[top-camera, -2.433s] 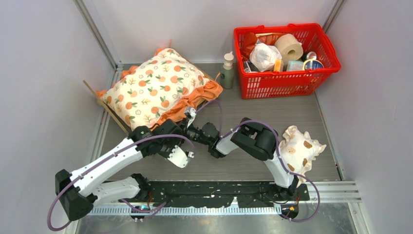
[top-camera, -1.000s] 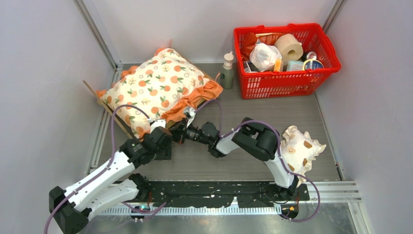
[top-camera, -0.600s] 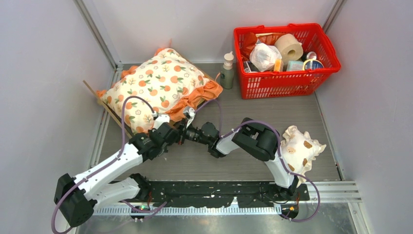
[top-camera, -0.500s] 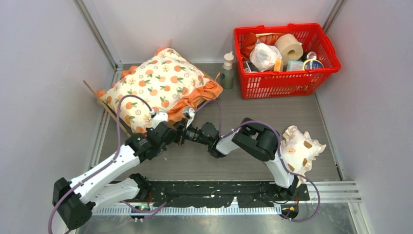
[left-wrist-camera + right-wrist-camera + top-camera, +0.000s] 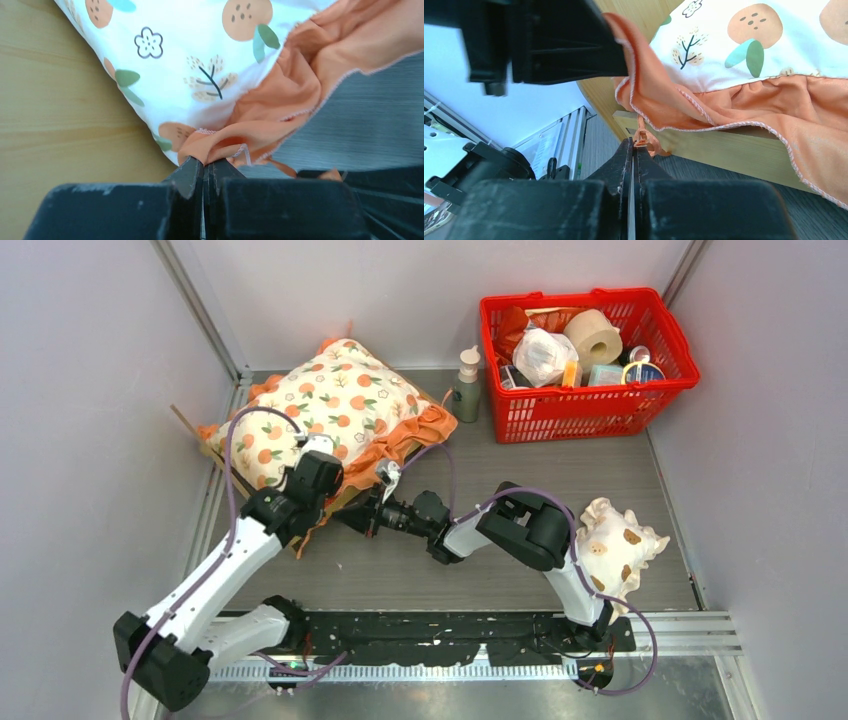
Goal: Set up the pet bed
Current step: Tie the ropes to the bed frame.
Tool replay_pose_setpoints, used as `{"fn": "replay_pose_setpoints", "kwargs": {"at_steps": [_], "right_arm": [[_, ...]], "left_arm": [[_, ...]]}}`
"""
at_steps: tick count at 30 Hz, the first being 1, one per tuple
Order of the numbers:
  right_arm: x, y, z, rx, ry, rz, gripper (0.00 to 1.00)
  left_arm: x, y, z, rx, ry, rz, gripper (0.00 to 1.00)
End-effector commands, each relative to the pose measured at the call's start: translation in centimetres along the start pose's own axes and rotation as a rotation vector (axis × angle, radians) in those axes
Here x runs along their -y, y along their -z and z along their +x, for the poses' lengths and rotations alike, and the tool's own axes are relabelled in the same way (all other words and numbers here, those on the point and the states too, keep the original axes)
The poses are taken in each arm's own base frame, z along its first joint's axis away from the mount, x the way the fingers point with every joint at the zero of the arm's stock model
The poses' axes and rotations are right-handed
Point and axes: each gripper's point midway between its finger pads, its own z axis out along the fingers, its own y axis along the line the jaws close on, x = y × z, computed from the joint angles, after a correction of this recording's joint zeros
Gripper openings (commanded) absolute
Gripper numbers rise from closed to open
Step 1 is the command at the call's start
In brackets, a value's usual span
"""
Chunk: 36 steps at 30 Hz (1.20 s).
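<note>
Pet bed: located at the far left of the desk, set at an angle, almost wholly covered by the cushion. Visible only as thin light-wood strips past the cushion edges and as a flat wood face in the left wrist view.

Handling, by judgement: treat as stiff and light, more likely to slide on the smooth desk than to flex. Take hold on a bare wood rail, best at the near edge below the ruffle. Never lift by the fabric: soft, loose, and not visibly fixed to the frame.

Cushion: puffy and limp, draped over the near rail. Expect a pull on the ruffle to move cloth only, not wood.

Left pincer: pressed together, pinching a fold of the orange ruffle at the near corner of the cushion.

Right pincer: pressed together too, nipping a small orange tag of the same ruffle just in front of the wood rail.

Both set close together at that corner, well above the desk.

Step in hand, by judgement: seating or straightening the cushion on the frame.

Further out: small spotted pillow at the near right, well apart from the bed. Pump bottle just beside the red basket at the far right.
</note>
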Motion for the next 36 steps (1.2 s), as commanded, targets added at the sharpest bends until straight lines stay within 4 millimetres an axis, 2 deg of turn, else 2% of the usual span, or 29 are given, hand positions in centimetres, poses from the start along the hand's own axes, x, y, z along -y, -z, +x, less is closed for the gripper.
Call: {"fn": "replay_pose_setpoints", "kwargs": {"at_steps": [1,4,8,10,12,17,20,22,24,28,30,33,36], "right_arm": [[-3.1,-0.9,-4.9,0.127,0.05,-0.089,0.05],[-3.1,-1.0,-4.9,0.127,0.049,-0.092,0.05],[-3.1,-1.1,-4.7,0.128,0.042,-0.096,0.05],[-3.0,-1.1,-4.6,0.127,0.04,-0.095,0.05],[-3.0,-1.1,-4.6,0.126,0.039,-0.095,0.05],[-3.1,-1.1,-4.8,0.13,0.04,-0.096,0.05],[-3.1,-1.1,-4.7,0.13,0.039,-0.098,0.05],[-3.2,-1.1,-4.8,0.132,0.036,-0.099,0.05],[-3.2,-1.0,-4.9,0.134,0.036,-0.099,0.05],[-3.3,-1.0,-5.0,0.136,0.039,-0.101,0.05],[-3.3,-1.0,-5.0,0.136,0.038,-0.102,0.05],[-3.4,-1.0,-5.1,0.139,0.039,-0.102,0.05],[-3.4,-1.0,-5.1,0.14,0.039,-0.103,0.05]], "left_arm": [[-0.8,-1.1,-4.3,0.072,-0.047,-0.036,0.0],[-1.1,-2.3,-5.0,0.042,-0.034,-0.037,0.08],[-1.8,-3.7,-4.6,-0.019,-0.017,-0.065,0.18],[-2.6,-4.4,-4.0,-0.055,0.022,-0.081,0.29],[-2.5,-4.6,-3.6,-0.085,0.045,-0.058,0.32],[-2.2,-2.5,-4.1,-0.066,0.043,0.026,0.44],[-1.6,-0.5,-4.6,-0.078,0.008,0.126,0.66],[-0.8,0.1,-4.5,-0.093,-0.004,0.187,0.7],[-0.7,-0.1,-3.5,-0.131,-0.015,0.188,0.69],[-0.6,-1.7,-1.9,-0.178,-0.059,0.162,0.58],[-0.7,-2.8,-1.3,-0.201,-0.077,0.14,0.56],[-1.7,-4.4,-1.1,-0.236,-0.092,0.057,0.44],[-2.5,-6.3,-1.2,-0.251,-0.073,-0.01,0.25]]}}
